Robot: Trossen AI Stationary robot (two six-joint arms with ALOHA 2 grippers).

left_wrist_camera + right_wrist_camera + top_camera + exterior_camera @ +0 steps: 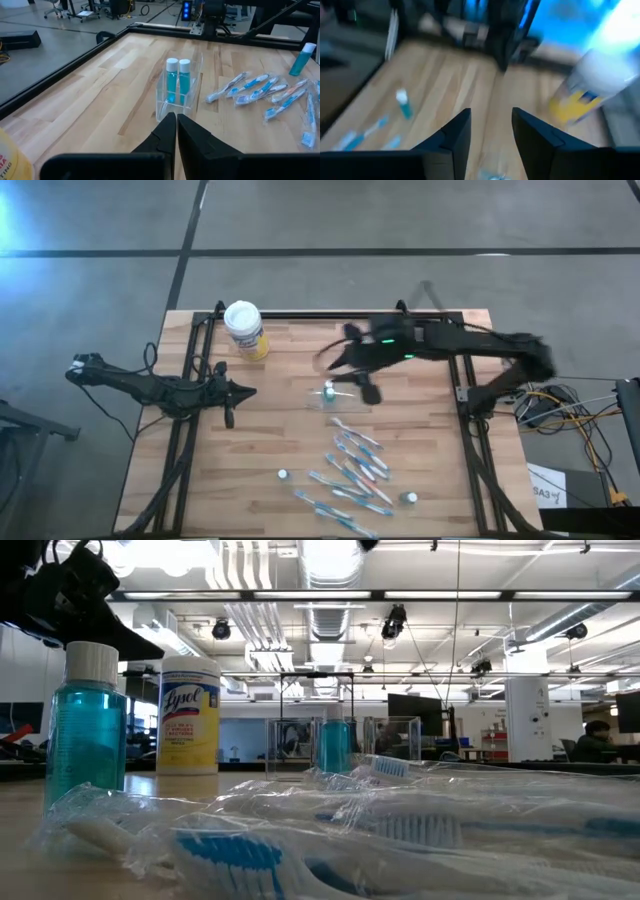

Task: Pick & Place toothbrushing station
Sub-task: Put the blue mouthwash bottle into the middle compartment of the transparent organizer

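Early stage: two bottles binned, rest loose.
Clear holder (179, 95) has two blue bottles (178, 80); toothbrushes (355, 470) remain on desk (270, 430). Left gripper (176, 131) clenched empty; right gripper (491, 131) fingers apart, empty.

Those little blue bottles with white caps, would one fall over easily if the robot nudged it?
Probably. The small bottle stands tall and narrow, so a sideways push would likely tip it, and being round, it might then roll. The two in the clear holder look better supported by its walls.
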